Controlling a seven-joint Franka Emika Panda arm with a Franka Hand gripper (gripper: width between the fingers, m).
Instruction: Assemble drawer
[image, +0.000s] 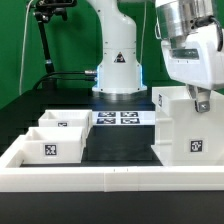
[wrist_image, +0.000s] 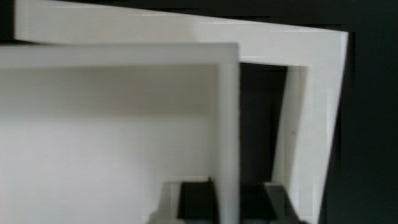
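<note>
drawer housing: a white boxy drawer housing (image: 186, 135) was seen standing upright on the dark worktop (image: 118, 150) at the exterior view's right, with a marker tag on its near face.
wall edges: in the wrist view, thin white wall edges (wrist_image: 320, 120) were shown from above with dark gaps between them, so a hollow shell was judged.
far drawer tray: a small white far drawer tray (image: 66, 121) was seen lying open side up at the exterior view's left, well apart from the housing.
near drawer tray: a like near drawer tray (image: 45, 148) was set just beside it and was not yet inserted.
marker board: the marker board (image: 118, 118) was seen lying flat between the trays and the housing.
jaws: they were brought together, tips set at the housing's top edge. whether a thin wall was pinched between them could not be told.
weight: the parts were judged light, so they could be shifted by a gentle push.
stiffness: the walls were judged rigid, though thin enough to flex if squeezed hard.
surface: a smooth, somewhat slippery finish was judged.
hold: a tray was best taken across one side wall, near its middle.
risk: the light housing could be slid or tipped if it was pressed off-centre.
</note>
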